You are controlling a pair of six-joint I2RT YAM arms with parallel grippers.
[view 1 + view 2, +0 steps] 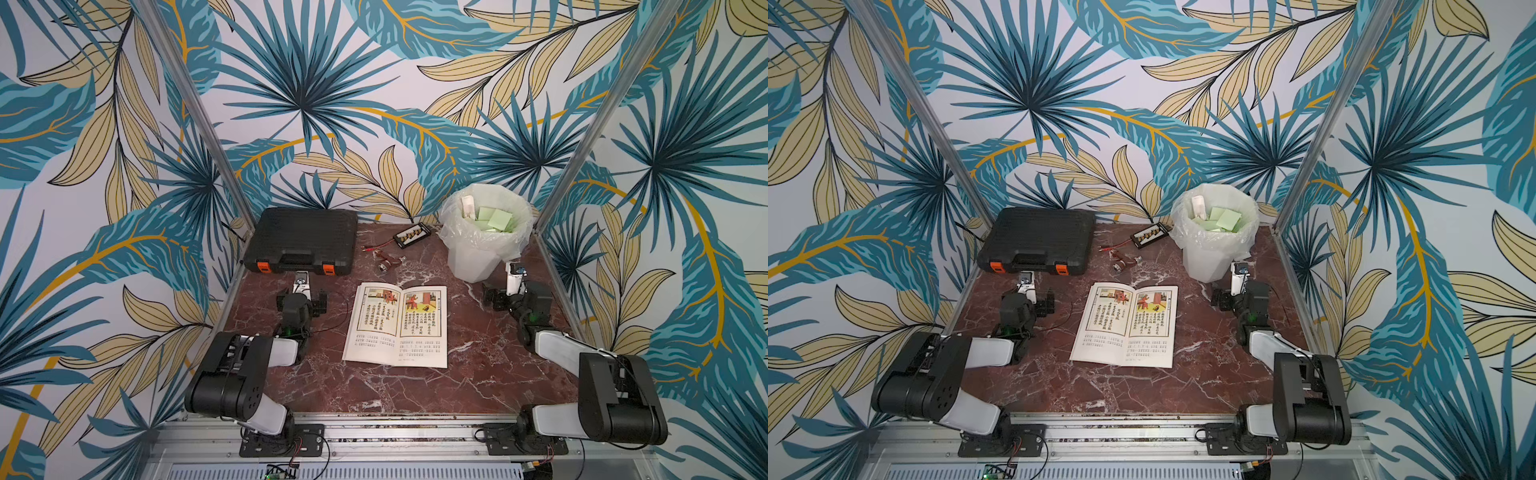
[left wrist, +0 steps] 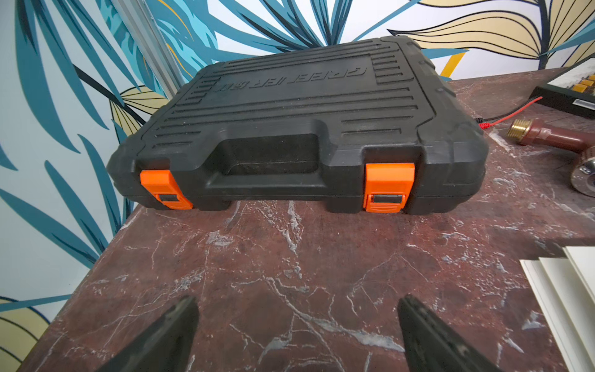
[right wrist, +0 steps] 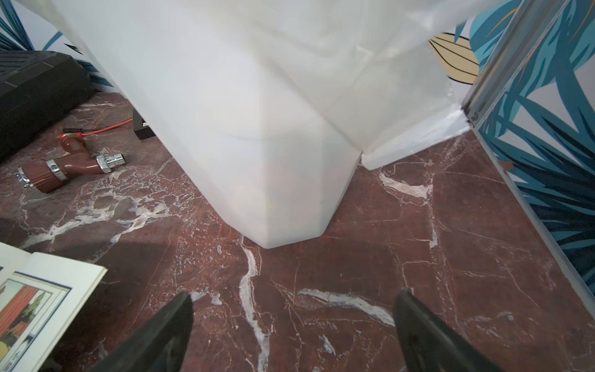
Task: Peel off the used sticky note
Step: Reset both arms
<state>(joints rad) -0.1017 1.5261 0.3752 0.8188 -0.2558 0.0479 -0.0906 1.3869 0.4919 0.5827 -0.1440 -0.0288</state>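
Observation:
An open picture book (image 1: 399, 324) (image 1: 1127, 324) lies flat mid-table, and no sticky note shows on its two pages. Several green sticky notes (image 1: 496, 218) (image 1: 1225, 220) lie inside the bag-lined white bin (image 1: 478, 257) at the back right. My left gripper (image 1: 301, 293) (image 2: 297, 306) hovers low, left of the book and facing the black toolbox; it is open and empty. My right gripper (image 1: 514, 291) (image 3: 293, 302) sits right of the book, just in front of the bin's base (image 3: 257, 145), also open with only tabletop between its fingers.
A black toolbox (image 1: 303, 239) (image 2: 289, 122) with orange latches stands at the back left. A brown hose fitting (image 1: 388, 264) (image 3: 70, 167) and a small black terminal board (image 1: 411, 236) with red wire lie behind the book. Metal frame posts edge the table.

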